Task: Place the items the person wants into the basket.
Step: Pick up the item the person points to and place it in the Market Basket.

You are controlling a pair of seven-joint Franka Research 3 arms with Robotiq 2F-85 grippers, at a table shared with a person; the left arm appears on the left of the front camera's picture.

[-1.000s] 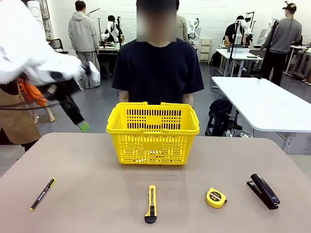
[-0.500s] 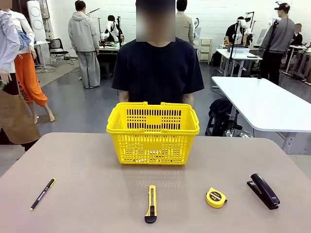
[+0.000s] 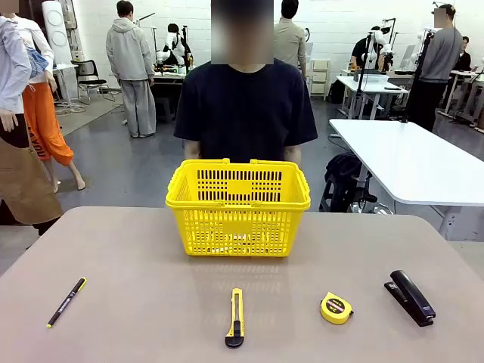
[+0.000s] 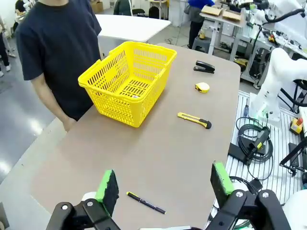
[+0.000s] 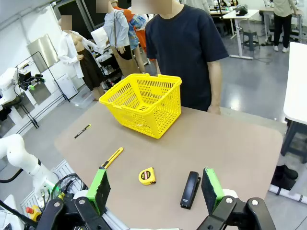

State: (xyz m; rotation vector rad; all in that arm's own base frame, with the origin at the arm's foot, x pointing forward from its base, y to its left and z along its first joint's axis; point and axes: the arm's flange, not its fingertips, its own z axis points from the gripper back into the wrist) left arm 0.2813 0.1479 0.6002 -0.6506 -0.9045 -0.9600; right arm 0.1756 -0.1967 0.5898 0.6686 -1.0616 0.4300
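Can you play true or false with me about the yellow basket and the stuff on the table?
1. The basket stands on the table in front of the person. True.
2. The pen is inside the basket. False: the pen lies on the table, at the robot's left.
3. The left gripper and the right gripper are both open and empty. True.
4. The person is holding the stapler. False: the stapler lies on the table, right of the tape measure.

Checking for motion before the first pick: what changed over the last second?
The left hand swept back out of the front view's upper left; it is open, holding nothing. Pen, knife, tape measure, stapler, basket and person stayed put.
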